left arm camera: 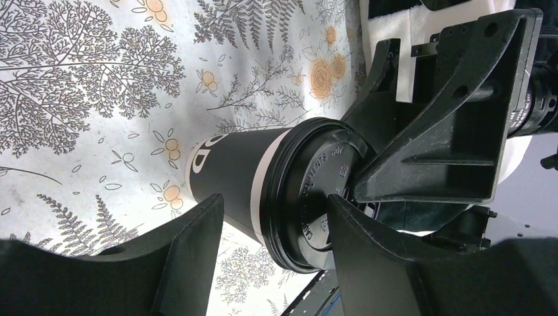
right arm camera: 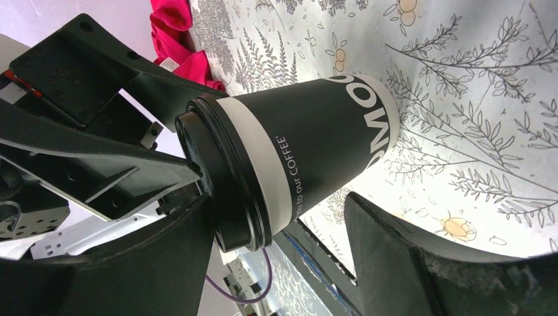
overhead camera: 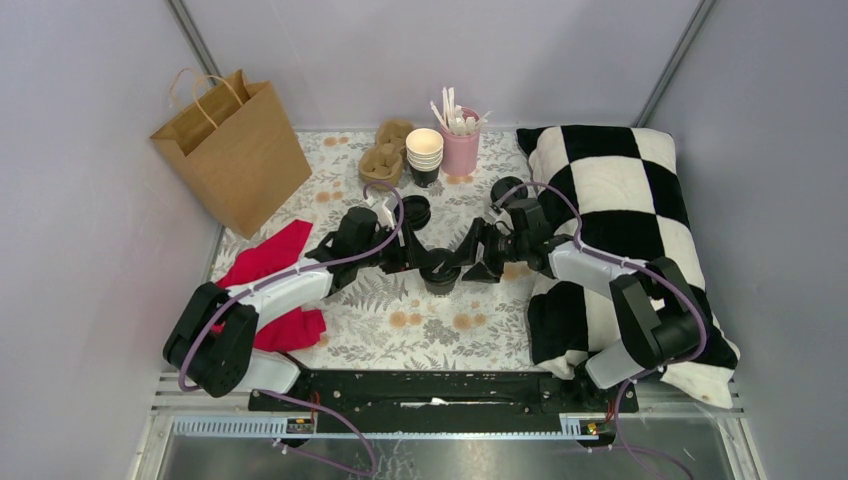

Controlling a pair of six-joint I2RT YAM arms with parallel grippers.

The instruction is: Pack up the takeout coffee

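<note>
The takeout coffee (overhead camera: 440, 276), a black paper cup with a white band under its black lid, stands upright mid-table on the fern-print cloth. My left gripper (overhead camera: 416, 263) reaches it from the left and my right gripper (overhead camera: 474, 262) from the right, their tips almost meeting over the lid. In the left wrist view the cup (left arm camera: 230, 174) lies between the spread fingers of the left gripper (left arm camera: 273, 207); one finger (left arm camera: 368, 263) sits by the lid top, the other is apart from the cup wall. The right gripper (right arm camera: 276, 230) is open too, with the cup (right arm camera: 316, 145) between its fingers.
A brown paper bag (overhead camera: 235, 150) stands at the back left, with a red cloth (overhead camera: 275, 280) in front of it. At the back are cardboard cup carriers (overhead camera: 388, 150), a stack of lidless cups (overhead camera: 424, 155), a pink cup of stirrers (overhead camera: 460, 145) and loose lids (overhead camera: 415, 212). A checkered pillow (overhead camera: 620, 220) fills the right side.
</note>
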